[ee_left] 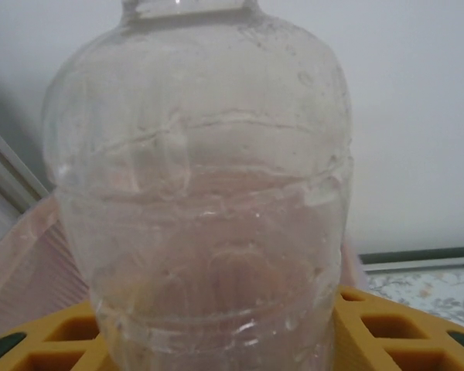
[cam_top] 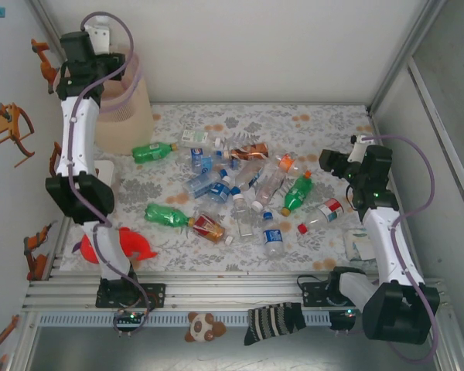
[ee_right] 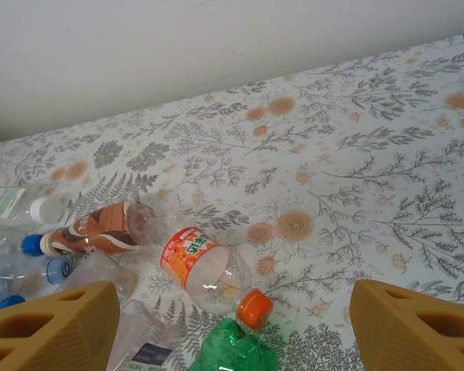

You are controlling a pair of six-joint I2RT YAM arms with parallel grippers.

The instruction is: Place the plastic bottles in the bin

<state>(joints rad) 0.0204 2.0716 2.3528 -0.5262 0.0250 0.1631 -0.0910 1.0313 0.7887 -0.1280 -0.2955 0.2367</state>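
One tall pink-lined bin [cam_top: 131,116]. Right of it, the plastic bottles [cam_top: 232,189] lie scattered on the bench [cam_top: 325,124]. Above the bin, the left pincer [ee_left: 220,344] is clenched round a clear bottle [ee_left: 201,193]. It looks light, thin-walled, slick and crushable, so go for a gentle mid-body grip. Far right of the bin, the right pincer [ee_right: 236,332] hangs released.

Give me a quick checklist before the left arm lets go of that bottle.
1. Clear bottle held in left gripper: ok.
2. Bottle above the bin: ok, pink liner shows behind it.
3. Bottle centred over the opening: cannot tell.
4. Right gripper open and away from the bin: ok.
5. Table cleared of bottles: not ok, many lie there, including the orange-label bottle.
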